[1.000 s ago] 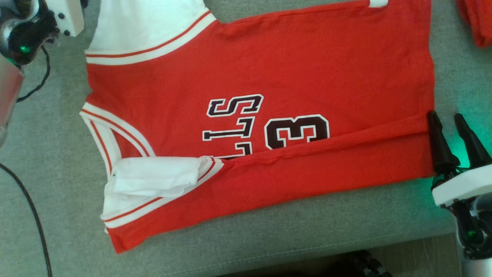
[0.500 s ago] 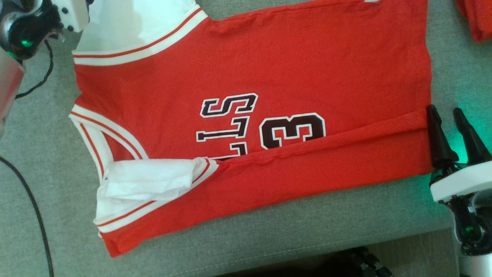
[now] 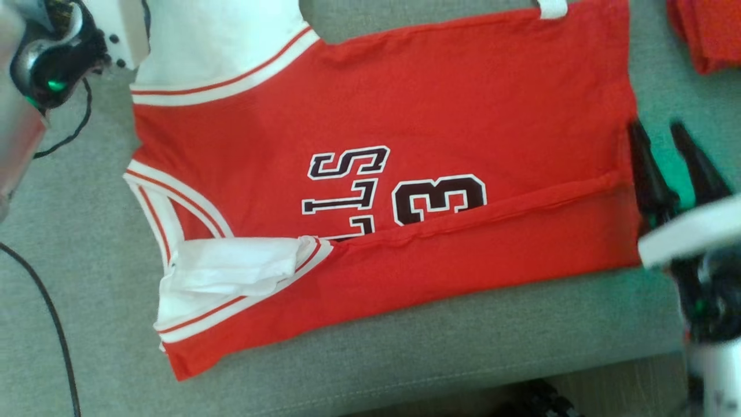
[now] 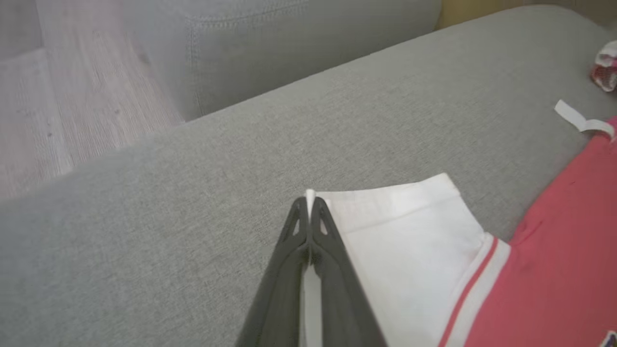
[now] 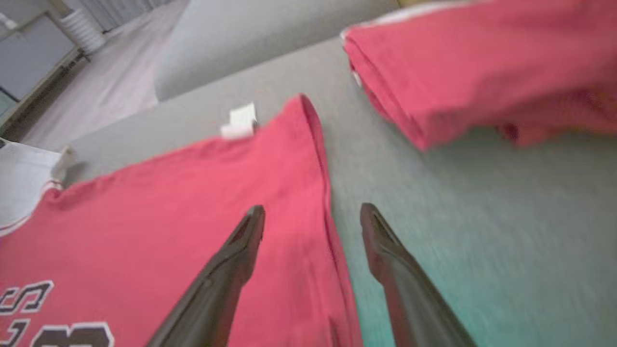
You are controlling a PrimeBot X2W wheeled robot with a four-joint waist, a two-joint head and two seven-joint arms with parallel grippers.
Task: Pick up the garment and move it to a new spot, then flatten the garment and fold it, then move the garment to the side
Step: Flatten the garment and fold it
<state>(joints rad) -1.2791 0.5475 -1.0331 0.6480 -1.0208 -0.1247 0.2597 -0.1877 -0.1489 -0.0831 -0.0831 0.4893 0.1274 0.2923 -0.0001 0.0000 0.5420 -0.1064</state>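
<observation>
**Limp jersey, one corner pinched, the other waiting**

The garment [image 3: 405, 116], a red jersey with white sleeves, lay spread sideways across the grey sofa cushion [image 3: 463, 347]. Its near long edge was folded up over the printed front, hiding part of the lettering. The near sleeve [image 3: 231, 266] sat bunched and creased.

The left gripper [image 4: 309, 207] was closed tight on the outer corner of the far sleeve [image 4: 409, 226], with a sliver of white cloth poking out between the fingertips. The right gripper [image 5: 312, 208] stood wide open with nothing in it. It straddled the hem edge, one finger above red cloth and the other above bare cushion.

Handling, as I judged it:
- The knit looked thin and light, with no stiffness. It would probably sag between two holds and drag whatever was left unsupported.
- The best holds seemed to be the far sleeve corner, already taken, and the far hem corner near the white tag [image 3: 553, 7], so that the far edge lifts as one line.
- The stitched hem is thicker and looked a surer bite than plain cloth.
- The loose near fold might slip open if the garment were tugged sideways.

A second red pile [image 3: 703, 35] lay well apart, beyond the hem.
</observation>
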